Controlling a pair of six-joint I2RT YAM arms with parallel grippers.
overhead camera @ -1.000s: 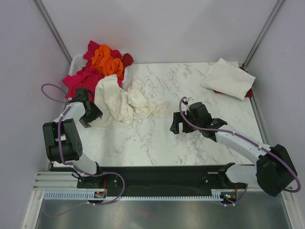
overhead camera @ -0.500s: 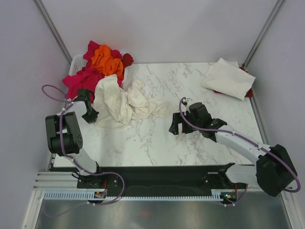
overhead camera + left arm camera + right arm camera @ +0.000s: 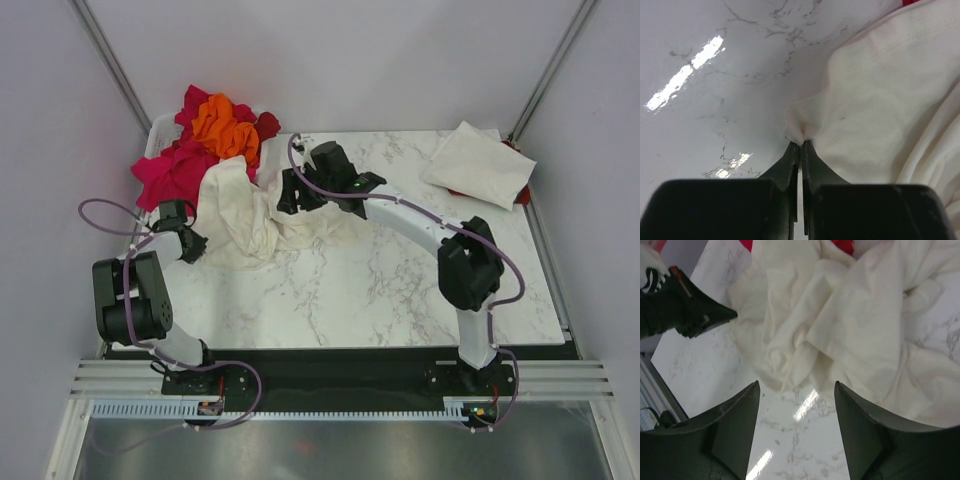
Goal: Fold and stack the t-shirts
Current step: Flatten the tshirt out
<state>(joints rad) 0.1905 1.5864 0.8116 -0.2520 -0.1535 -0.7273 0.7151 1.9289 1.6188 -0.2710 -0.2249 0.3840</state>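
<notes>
T-shirts (image 3: 215, 125) heap the basket (image 3: 158, 128); left jaws pinch a cream t-shirt (image 3: 250, 215).

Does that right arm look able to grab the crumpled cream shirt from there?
Probably yes: on the right arm the jaws stand open well above the crumpled cream shirt, with nothing in between.

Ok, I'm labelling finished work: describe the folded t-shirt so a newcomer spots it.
Start at the far right corner of the marble table. The folded cream t-shirt lies flat there, unlike the crumpled cream t-shirt mid-left and the pink-and-orange heap far left.
</notes>
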